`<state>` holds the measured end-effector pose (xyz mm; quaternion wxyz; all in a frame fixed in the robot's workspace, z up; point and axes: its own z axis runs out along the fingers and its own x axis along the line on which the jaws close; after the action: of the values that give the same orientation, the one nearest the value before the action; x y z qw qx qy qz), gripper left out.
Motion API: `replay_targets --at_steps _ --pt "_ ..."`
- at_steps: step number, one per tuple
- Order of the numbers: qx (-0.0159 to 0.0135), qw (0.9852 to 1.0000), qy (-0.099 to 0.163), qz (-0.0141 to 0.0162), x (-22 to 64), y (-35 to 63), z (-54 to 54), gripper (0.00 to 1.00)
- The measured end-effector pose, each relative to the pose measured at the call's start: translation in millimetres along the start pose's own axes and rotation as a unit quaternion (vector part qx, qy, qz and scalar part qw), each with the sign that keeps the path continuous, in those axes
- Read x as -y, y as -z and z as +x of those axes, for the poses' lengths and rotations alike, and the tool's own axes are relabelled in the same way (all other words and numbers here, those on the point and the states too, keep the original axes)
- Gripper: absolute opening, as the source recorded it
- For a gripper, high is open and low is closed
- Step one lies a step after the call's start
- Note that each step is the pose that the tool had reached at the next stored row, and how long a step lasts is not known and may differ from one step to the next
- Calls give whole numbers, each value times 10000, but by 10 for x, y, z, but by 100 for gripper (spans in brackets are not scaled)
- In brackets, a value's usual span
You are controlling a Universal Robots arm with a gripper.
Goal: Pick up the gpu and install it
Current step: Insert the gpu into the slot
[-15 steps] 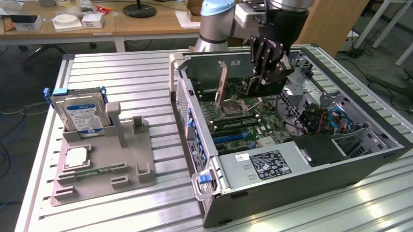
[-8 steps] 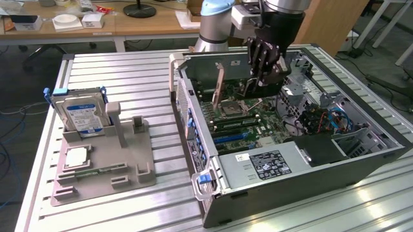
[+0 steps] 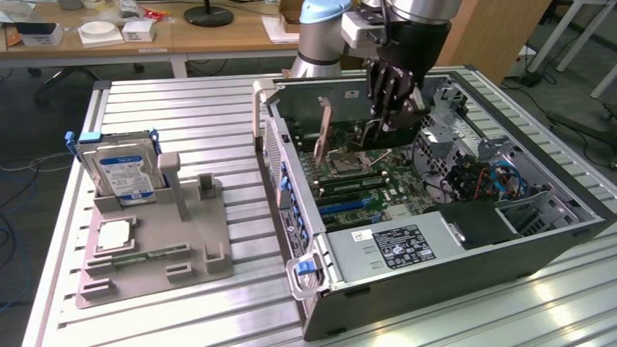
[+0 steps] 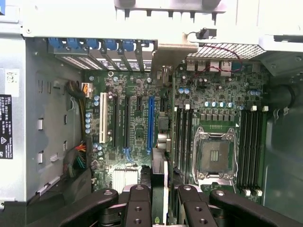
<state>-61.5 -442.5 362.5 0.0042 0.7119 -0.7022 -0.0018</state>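
Gripper [image 3: 391,121] of a Universal Robots arm reaches into the open computer case [image 3: 540,249], its fingers [image 4: 140,201] drawn in narrow and clamped on the gpu [image 4: 161,142]. The wrist view looks down on the card edge-on as it hangs over the motherboard [image 3: 386,189]. The card's coppery bracket [image 4: 171,51] sits at the rear wall of the case, on the exterior view's left, beside the row of blue slot clips. It hangs just beside the long blue expansion slot [image 4: 150,123]; whether its lower edge has met any slot cannot be told. Well apart on the exterior view's left, a grey fixture tray [image 3: 193,242] on the table carries the blue-labelled hard drive [image 3: 121,170] and a small square chip [image 3: 114,235].

The card looks light and stiff, but fragile: a thin board whose components and contact edge should take no pressure. The sound grip appears to be the one in use, flat pads on both faces along the upper edge, away from the bracket and the connector. The smooth faces could slip if the card is pushed at a tilt.
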Motion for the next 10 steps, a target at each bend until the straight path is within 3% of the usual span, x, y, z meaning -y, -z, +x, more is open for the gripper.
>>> replay_targets --at_steps 10 --pt "1 10000 0 0 -11 -140 -1 27"
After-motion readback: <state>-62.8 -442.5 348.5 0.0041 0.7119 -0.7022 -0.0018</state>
